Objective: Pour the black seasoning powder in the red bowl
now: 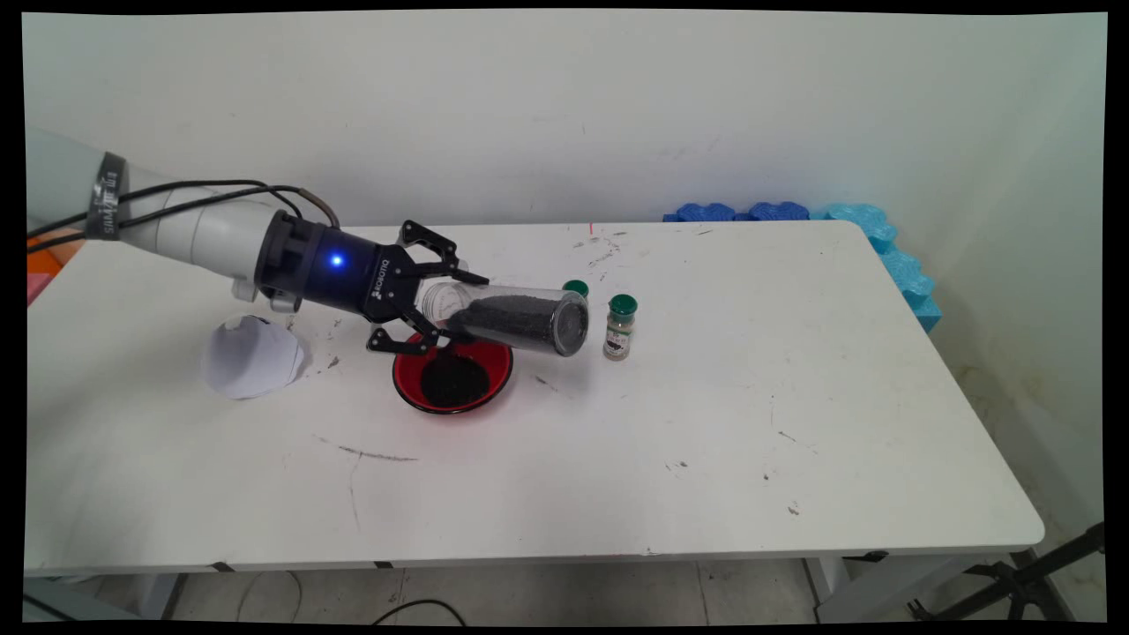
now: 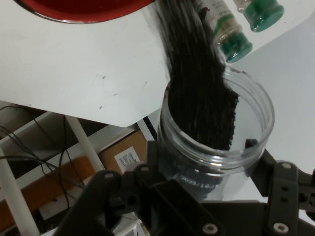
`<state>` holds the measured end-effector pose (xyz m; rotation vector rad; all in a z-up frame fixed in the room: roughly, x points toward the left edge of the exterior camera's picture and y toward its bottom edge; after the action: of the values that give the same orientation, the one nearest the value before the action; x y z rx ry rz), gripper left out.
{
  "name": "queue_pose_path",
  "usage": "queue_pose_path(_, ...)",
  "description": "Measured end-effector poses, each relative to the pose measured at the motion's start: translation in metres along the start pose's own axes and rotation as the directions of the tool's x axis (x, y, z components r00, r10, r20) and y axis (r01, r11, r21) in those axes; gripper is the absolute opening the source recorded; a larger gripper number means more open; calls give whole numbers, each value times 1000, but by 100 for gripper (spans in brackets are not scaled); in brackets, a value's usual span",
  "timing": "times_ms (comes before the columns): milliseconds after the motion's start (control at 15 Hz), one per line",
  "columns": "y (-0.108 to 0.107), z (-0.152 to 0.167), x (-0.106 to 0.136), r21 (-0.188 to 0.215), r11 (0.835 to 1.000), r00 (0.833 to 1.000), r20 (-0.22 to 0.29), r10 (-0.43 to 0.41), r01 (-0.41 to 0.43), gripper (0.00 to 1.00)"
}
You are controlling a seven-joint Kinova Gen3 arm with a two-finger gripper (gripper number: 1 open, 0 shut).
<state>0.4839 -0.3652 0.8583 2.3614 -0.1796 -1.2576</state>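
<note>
Above the red bowl: my black two-finger gripper (image 1: 432, 304), fingers clamped on a clear plastic jar (image 1: 512, 319) of black granules, lying nearly level.
Red round bowl (image 1: 452, 373): on the white table (image 1: 706, 423), black granules inside.
Beside the jar: two small green-capped spice bottles (image 1: 620, 327).
Left: white paper cone (image 1: 251, 357).

The gripper (image 1: 434, 300) is clamped on a clear plastic jar (image 1: 512, 319) of black granules, held nearly horizontal above the table. A red bowl (image 1: 452, 374) containing a black heap lies directly below, at 6 o'clock from the jar's gripped end.
</note>
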Motion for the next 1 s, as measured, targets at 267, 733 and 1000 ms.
queue_pose_path(267, -1, -1, 0, -3, 1000, 1000, 0, 2, -2, 0)
queue_pose_path(733, 3, -1, 0, 2, 996, 996, -8, 85, -85, 0)
queue_pose_path(1000, 6, -2, -3, 20, 979, 979, -12, 204, -204, 0)
